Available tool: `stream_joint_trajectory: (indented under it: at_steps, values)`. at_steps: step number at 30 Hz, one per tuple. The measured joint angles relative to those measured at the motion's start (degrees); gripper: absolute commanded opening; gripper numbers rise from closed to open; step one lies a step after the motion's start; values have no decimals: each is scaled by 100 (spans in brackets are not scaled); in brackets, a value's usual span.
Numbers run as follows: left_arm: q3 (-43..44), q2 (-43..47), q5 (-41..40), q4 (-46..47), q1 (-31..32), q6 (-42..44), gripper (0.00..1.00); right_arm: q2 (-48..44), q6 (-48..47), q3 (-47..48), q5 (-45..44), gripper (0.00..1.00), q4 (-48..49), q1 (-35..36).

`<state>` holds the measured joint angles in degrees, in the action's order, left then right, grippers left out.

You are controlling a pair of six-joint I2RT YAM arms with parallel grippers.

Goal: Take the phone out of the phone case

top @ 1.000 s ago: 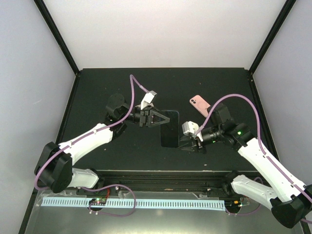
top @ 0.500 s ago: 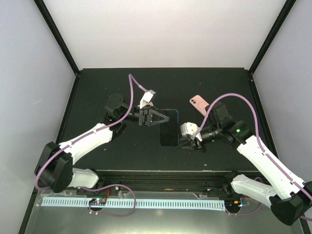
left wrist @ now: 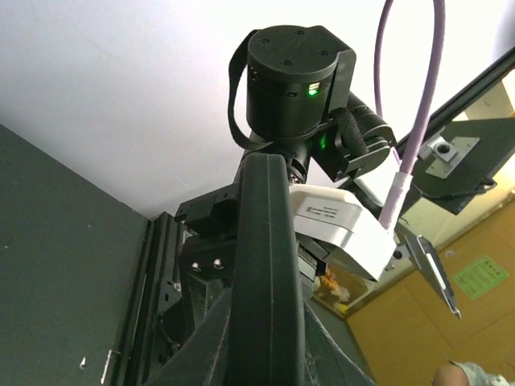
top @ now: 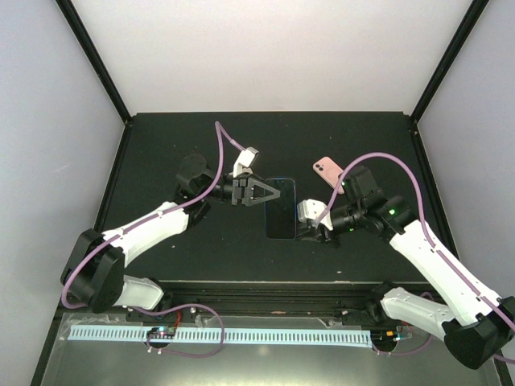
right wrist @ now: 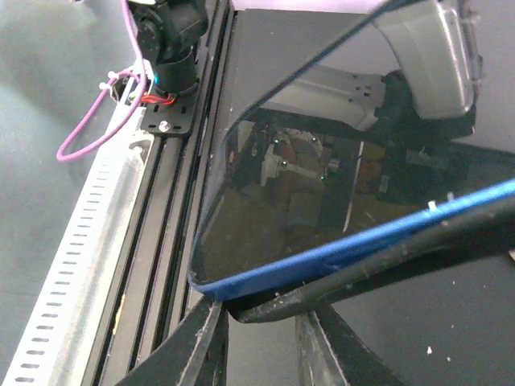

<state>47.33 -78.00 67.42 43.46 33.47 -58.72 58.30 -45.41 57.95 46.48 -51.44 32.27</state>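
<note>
Blue-edged phone [right wrist: 322, 259]; black phone case [right wrist: 342, 283]; pink device [top: 329, 173].

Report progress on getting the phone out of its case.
Done: the left fingers grip the case by one edge. In hand: the right fingers straddle a near corner, where the case lip seems to be parting from the phone. Left: the phone is not yet out; the rest of the case must come off.

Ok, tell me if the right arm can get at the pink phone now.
Probably not at once: the right hand is busy at the cased phone's edge, and the pink phone lies farther back, beside its wrist. Nothing else blocks the way.
</note>
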Motion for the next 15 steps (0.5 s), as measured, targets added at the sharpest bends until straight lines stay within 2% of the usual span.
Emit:
stream_joint_trajectory:
  at_steps: [5, 9, 15]
  values:
    - [4, 0, -317, 20, -24, 31, 2, 245, 452, 0, 461, 22, 66, -544]
    - [11, 0, -531, 57, -105, 109, 2, 555, 1185, 0, 774, 22, 402, -811]
    - [9, 0, -573, 37, -120, 223, 1, 1036, 2131, 7, 1178, 30, 1003, -876]
